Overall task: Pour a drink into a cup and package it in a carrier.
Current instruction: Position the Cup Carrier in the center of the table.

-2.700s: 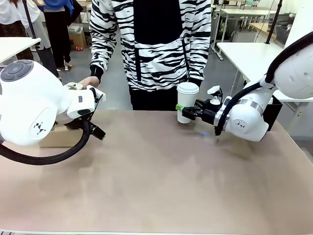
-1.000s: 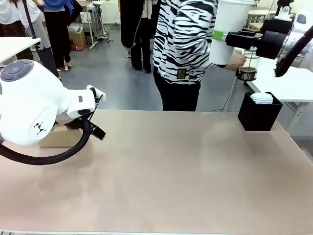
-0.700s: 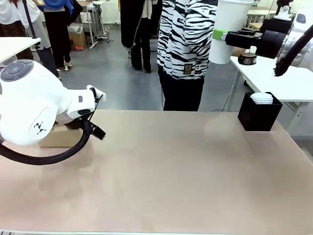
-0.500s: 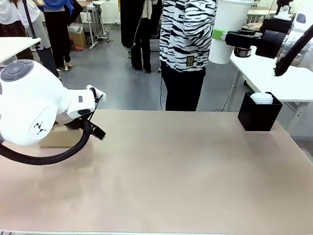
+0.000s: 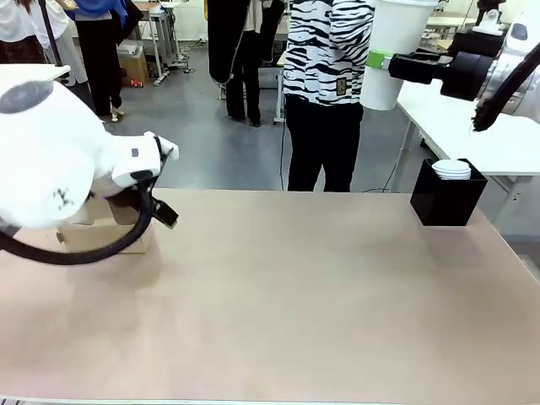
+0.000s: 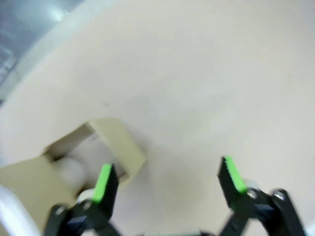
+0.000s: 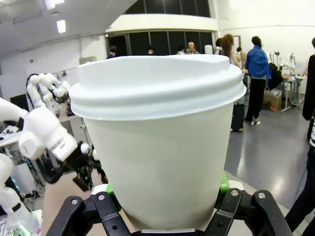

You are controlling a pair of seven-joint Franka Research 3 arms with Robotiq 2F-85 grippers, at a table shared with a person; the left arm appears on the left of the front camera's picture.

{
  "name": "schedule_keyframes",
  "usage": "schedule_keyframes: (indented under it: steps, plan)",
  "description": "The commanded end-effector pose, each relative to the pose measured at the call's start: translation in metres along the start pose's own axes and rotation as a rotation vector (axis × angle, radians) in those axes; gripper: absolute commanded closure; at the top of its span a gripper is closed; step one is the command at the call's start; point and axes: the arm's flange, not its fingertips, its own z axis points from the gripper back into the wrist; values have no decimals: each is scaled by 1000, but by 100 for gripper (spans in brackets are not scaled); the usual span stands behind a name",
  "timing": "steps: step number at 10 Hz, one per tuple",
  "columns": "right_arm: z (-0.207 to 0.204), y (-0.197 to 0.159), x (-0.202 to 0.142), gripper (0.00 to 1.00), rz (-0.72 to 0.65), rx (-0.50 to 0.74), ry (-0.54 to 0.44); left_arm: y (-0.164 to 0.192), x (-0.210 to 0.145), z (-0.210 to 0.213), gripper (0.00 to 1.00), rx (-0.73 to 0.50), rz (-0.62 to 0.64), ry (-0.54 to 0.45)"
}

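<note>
Tapered, smooth white lidded cup (image 7: pixel 160 147) gripped by the right gripper (image 7: pixel 166 191)

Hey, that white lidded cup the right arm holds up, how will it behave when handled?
Looks like thin paper, so the cup may dent under the right fingers' squeeze. Tall and narrower at its base, it could tip if set down tilted. Its lid probably limits spills.
</note>
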Motion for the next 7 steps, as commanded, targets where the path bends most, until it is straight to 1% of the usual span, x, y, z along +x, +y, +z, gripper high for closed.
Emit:
schedule_keyframes:
  steps: [1,2,3,4,5,6,7]
  plan:
    - [-3,-1,5,20,23,6,-13,18,42,52,0,59,98,102]
    - [-3,-1,5,20,23,6,-13,42,59,74,0,12,149,131]
    - [-3,-1,5,20,23,6,-13,67,69,94,0,15,197,143]
    - [-3,-1,5,20,23,6,-13,93,73,103,0,58,257,171]
    - [-3,-1,5,20,23,6,-13,121,72,103,0,72,339,201]
    - [-3,-1,5,20,23,6,-13,141,65,97,0,68,382,244]
    - [-3,-1,5,20,23,6,-13,153,57,88,0,67,422,255]
